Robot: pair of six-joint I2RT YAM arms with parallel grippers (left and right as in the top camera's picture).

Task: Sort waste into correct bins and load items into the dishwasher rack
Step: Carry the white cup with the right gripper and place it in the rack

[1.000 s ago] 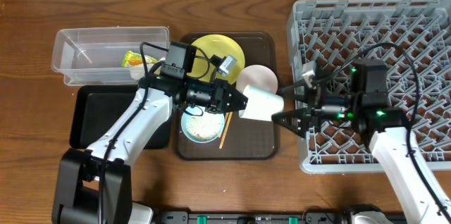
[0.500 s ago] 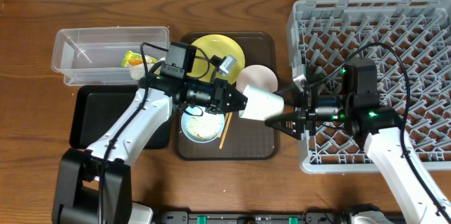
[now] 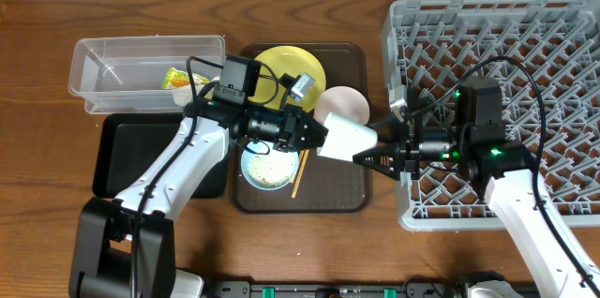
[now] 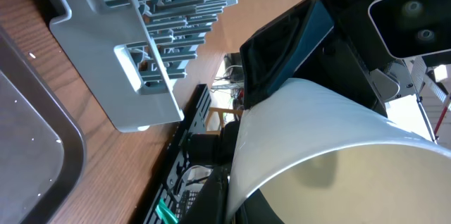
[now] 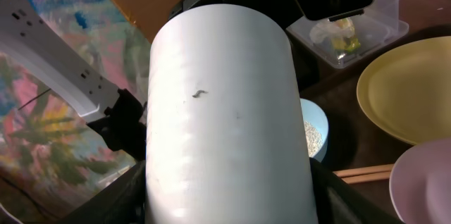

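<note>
1. Dishwasher rack (image 3: 497,36): it fills the right side of the table. Its left wall stands just beside the right gripper (image 3: 366,141). A low carry could catch the cup on that wall.
2. Brown serving tray (image 3: 347,195): the yellow plate (image 3: 286,68), white bowl (image 3: 342,103) and rice-filled light-blue bowl (image 3: 267,165) sit on it. A dropped cup would likely land among these and could scatter the rice.
3. Small white cup (image 3: 347,137): it is held in the air on its side, over the tray's right edge.
4. Left gripper (image 3: 321,136): the jaws are clamped tight on the cup's mouth end.
5. Right gripper: the jaws stand partly apart on either side of the cup's base. Whether they touch it cannot be told.

Main hazard: if the left releases before the right has a firm hold, the cup falls. If both pull while clamped, the smooth wall may slip or twist.
</note>
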